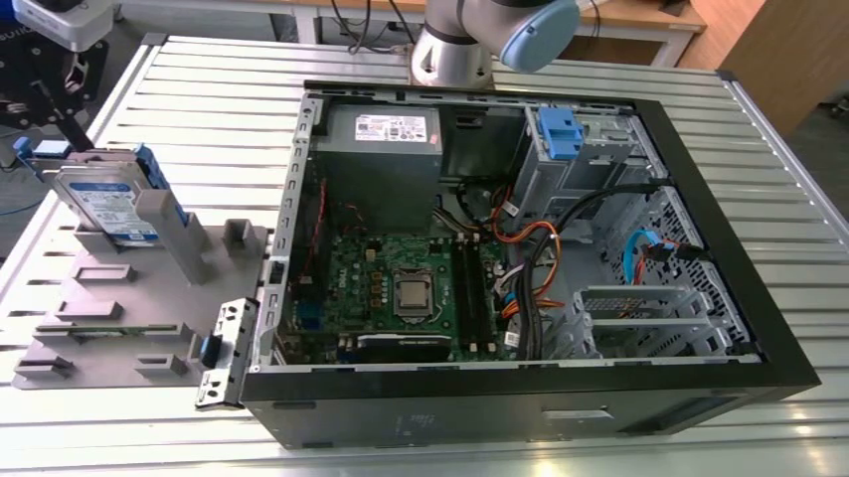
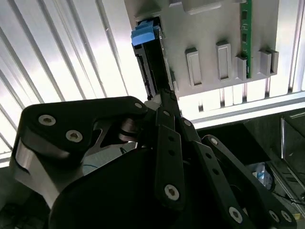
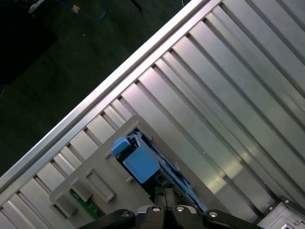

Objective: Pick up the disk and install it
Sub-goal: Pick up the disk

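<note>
Slatted metal table (image 3: 238, 71); disk (image 3: 141, 162) on edge, just beside pincer (image 3: 165, 194)

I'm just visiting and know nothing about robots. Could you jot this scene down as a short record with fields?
disk: standing upright in the grey holder, on the exterior view's left
computer case: open, lying on the slatted table
gripper: shut, holding nothing; the disk lies beyond its tip in both wrist views
work so far: disk not yet picked up or installed
</note>
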Robot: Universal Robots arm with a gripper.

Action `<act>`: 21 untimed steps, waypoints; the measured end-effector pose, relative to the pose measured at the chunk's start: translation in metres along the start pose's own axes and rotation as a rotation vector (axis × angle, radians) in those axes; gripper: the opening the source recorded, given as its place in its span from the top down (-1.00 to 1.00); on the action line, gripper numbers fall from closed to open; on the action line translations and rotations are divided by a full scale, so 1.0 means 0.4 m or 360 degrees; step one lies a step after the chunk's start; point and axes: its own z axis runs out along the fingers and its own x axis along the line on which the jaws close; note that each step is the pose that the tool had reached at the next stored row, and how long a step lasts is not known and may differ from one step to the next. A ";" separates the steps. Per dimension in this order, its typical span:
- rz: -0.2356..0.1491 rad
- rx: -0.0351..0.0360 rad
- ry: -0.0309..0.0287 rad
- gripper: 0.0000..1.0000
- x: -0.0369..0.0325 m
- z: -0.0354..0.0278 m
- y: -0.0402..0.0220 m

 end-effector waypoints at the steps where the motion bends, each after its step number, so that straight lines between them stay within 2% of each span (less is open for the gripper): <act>1: -0.0019 0.0000 -0.00002 0.79 0.000 0.000 0.000; 18: -0.0362 -0.0005 -0.00024 0.79 0.000 0.000 0.000; 21: -0.0387 -0.0006 -0.00023 0.79 0.000 0.000 0.000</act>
